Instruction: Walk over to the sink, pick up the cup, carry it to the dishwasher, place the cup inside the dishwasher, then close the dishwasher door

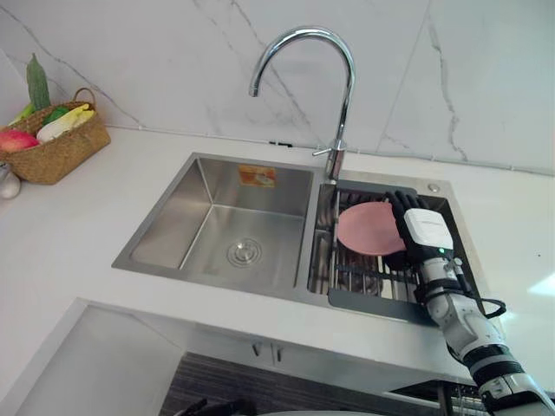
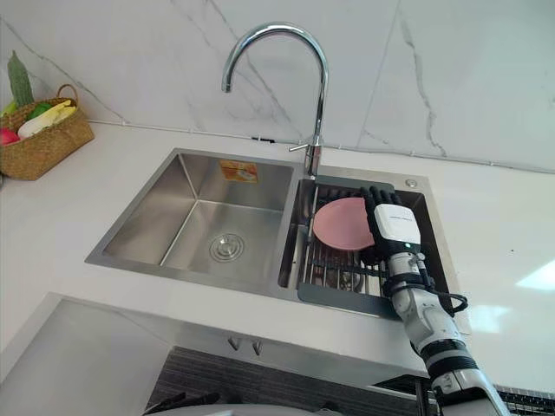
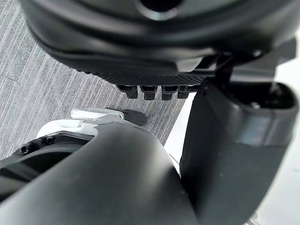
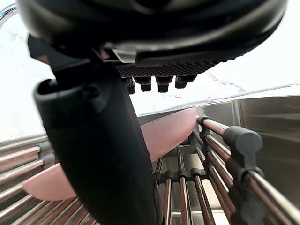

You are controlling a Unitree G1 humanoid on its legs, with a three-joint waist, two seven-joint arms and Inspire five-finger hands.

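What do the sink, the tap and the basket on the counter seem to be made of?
Sink: brushed stainless steel, by its dull grey sheen.
Tap: polished chromed metal, mirror-bright.
Basket: woven straw or wicker, probably, by its tan plaited texture.

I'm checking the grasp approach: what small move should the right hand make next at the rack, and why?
Probably lower the right hand and curl its fingers round the edge of the pink dish next to it. The hand is open with straight fingers, just beside the dish, which lies on the sink rack. It holds nothing yet.
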